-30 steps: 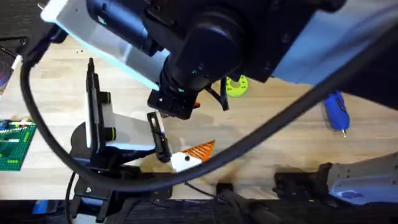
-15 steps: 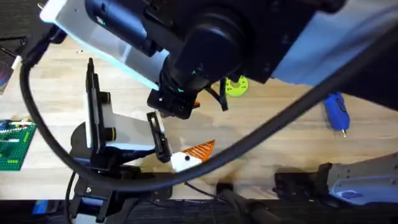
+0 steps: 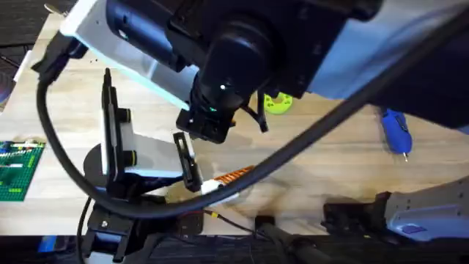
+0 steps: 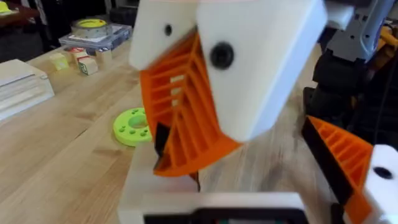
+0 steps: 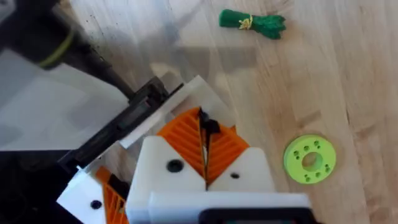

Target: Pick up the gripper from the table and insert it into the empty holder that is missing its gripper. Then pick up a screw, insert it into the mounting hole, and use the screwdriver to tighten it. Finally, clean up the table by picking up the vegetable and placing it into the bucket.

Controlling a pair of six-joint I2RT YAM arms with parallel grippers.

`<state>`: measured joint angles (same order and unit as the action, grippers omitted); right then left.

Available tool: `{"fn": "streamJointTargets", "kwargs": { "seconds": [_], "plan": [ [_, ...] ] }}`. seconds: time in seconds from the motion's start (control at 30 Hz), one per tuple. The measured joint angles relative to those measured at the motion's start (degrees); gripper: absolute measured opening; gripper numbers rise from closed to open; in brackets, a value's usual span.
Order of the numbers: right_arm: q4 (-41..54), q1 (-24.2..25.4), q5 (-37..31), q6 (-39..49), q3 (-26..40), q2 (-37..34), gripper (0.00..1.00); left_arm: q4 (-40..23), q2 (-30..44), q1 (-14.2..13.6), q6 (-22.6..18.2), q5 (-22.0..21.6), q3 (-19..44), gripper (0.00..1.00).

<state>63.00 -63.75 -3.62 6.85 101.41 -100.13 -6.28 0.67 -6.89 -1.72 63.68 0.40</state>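
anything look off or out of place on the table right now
Nothing looks spilled or broken. The small dark-green leafy toy vegetable lies loose on the bare wood, apart from the flat lime-green round disc with holes. The stubby blue-handled screwdriver lies on its side. The right pincer has its orange ribbed pads pressed together.

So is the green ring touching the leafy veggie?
Apart. The right wrist view shows the vegetable and the ring lying separately, with a stretch of bare wooden table between them.
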Motion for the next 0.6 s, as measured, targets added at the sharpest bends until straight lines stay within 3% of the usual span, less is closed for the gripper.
{"fn": "streamJointTargets", "kwargs": {
  "seconds": [0.4,0.53,0.6],
  "plan": [
    [0.0,0.0,0.0,-0.2,0.0,-0.4,0.028,0.0,0.0,0.0,0.0,0.0,0.0,0.993],
    [0.0,0.9,-0.3,-1.7,0.1,-0.4,0.590,0.0,0.0,0.0,0.2,0.2,0.0,0.993],
    [0.2,2.2,-0.4,-2.8,0.1,-0.1,0.785,0.0,0.0,0.0,0.1,0.2,0.0,0.993]
  ]
}}
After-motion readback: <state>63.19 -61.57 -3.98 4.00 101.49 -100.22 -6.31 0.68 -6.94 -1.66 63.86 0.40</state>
